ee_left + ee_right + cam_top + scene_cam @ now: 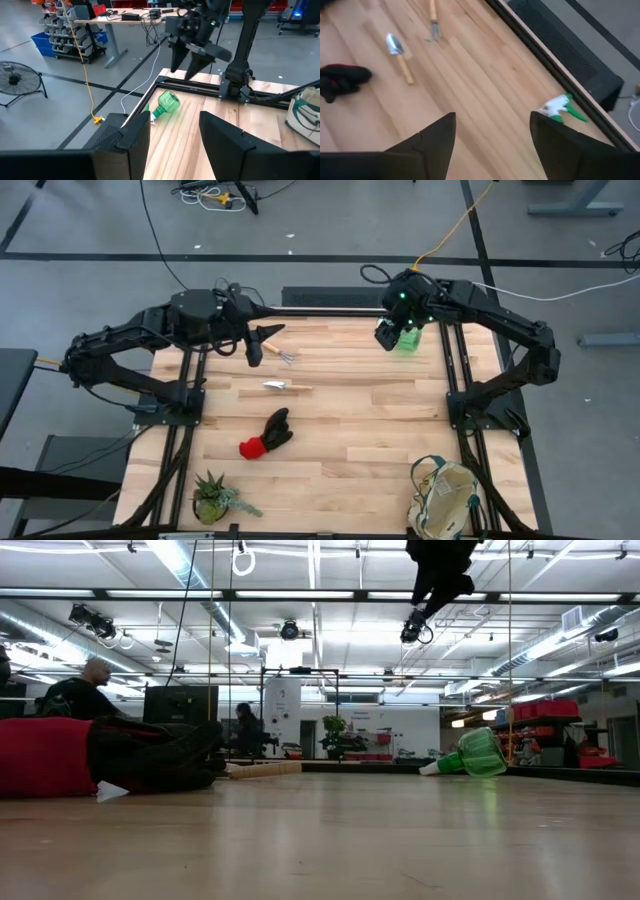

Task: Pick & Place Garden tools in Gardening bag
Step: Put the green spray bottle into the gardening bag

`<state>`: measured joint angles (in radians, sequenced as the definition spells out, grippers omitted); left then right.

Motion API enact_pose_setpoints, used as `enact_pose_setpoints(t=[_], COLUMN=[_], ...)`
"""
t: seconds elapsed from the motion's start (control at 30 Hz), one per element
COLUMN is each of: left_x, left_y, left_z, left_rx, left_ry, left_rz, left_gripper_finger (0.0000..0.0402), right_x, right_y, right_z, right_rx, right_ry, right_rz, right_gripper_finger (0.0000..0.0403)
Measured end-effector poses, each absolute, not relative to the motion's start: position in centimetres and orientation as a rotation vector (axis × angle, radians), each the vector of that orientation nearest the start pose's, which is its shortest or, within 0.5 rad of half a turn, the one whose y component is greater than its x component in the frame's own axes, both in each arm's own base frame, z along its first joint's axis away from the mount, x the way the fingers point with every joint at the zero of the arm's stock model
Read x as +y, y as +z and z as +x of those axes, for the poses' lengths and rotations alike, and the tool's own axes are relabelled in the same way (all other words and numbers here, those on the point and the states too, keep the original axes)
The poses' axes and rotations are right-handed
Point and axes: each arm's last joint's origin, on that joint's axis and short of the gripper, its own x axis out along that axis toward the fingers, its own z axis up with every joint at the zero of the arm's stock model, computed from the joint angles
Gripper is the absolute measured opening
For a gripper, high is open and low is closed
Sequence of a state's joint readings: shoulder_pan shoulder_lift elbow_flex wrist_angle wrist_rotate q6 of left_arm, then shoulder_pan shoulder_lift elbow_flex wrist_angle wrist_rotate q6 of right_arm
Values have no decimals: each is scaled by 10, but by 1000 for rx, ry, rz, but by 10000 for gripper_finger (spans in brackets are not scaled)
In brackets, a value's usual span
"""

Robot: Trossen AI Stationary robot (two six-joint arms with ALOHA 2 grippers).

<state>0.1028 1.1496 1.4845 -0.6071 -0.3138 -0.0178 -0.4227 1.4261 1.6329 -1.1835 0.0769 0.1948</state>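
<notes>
— Right gripper [392,335]?
— Fingers spread, empty, hovering over green sprayer [408,340] at table's one o'clock corner.
— Sprayer's lie?
— On its side; in the left wrist view, long axis angled, white nozzle pointing seven o'clock.
— Left gripper [262,338]?
— Released, above rake [272,352].

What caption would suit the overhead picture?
Right gripper open above green round sprayer; trowel, rake, gloves lie on wooden table.

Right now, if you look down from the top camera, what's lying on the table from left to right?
Potted plant → red-and-black gloves → trowel → green spray bottle → gardening bag.
</notes>
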Motion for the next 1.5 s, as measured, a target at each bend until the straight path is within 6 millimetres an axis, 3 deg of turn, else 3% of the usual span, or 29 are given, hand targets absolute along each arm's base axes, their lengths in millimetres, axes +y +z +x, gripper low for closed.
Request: enact_pose_setpoints(t=[0.33, 0.73, 1.0, 1.5], left_x=[31, 31, 31, 32], left_y=[456, 456, 456, 454], left_z=[214, 214, 214, 213], left_rx=[269, 269, 270, 280], left_ry=[416, 424, 424, 472], left_rz=[11, 13, 13, -1], left_gripper_finger=[177, 177, 177, 177], right_x=[-143, -182, -207, -236], right_y=[381, 343, 308, 257], right_z=[233, 246, 255, 266], right_rx=[1031, 1230, 1402, 1578], right_ry=[-585, -524, -450, -402], right_rz=[290, 209, 177, 204], right_gripper_finger=[253, 256, 256, 256])
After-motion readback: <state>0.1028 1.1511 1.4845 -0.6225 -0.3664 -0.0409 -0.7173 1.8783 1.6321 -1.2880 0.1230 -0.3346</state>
